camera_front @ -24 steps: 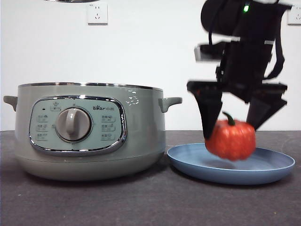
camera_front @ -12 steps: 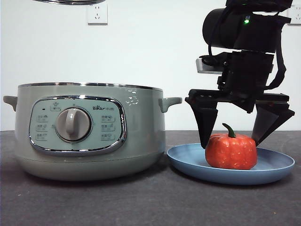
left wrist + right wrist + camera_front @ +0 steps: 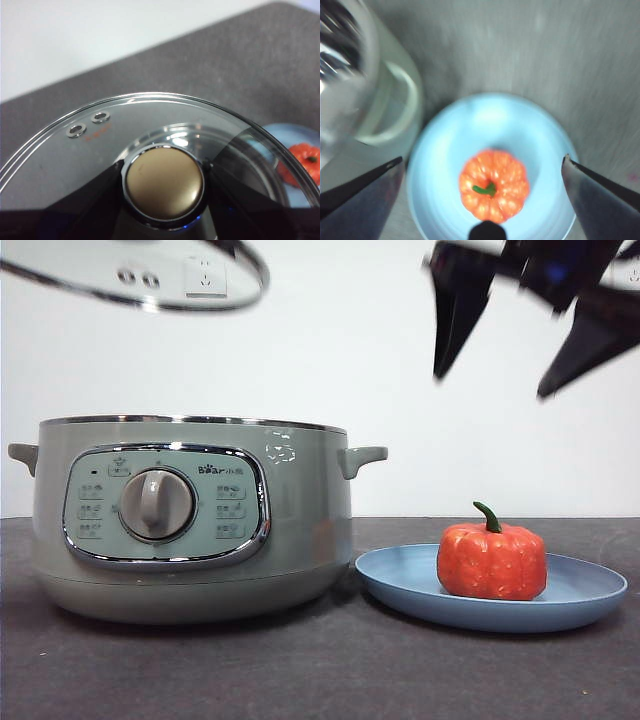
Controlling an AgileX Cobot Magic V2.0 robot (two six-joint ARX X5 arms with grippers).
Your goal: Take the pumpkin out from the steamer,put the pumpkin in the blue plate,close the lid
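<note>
The orange-red pumpkin (image 3: 492,560) with its green stem sits upright in the blue plate (image 3: 400,582), right of the sage-green steamer (image 3: 300,530), which stands open. My right gripper (image 3: 510,335) is open and empty, high above the plate; its wrist view looks straight down on the pumpkin (image 3: 493,185) and the plate (image 3: 480,120). My left gripper is shut on the knob (image 3: 164,182) of the glass lid (image 3: 100,150) and holds the lid (image 3: 140,275) tilted in the air above the steamer's left half. The left jaws are out of sight in the front view.
A white wall with a power socket (image 3: 206,275) stands behind the table. The dark table top (image 3: 330,670) lies bare in front of the steamer and plate. The steamer's side handle (image 3: 362,457) points toward the plate.
My right gripper has let go of the pumpkin and risen well above the plate. The pumpkin now rests on the plate. The lid has come lower into view over the steamer.
</note>
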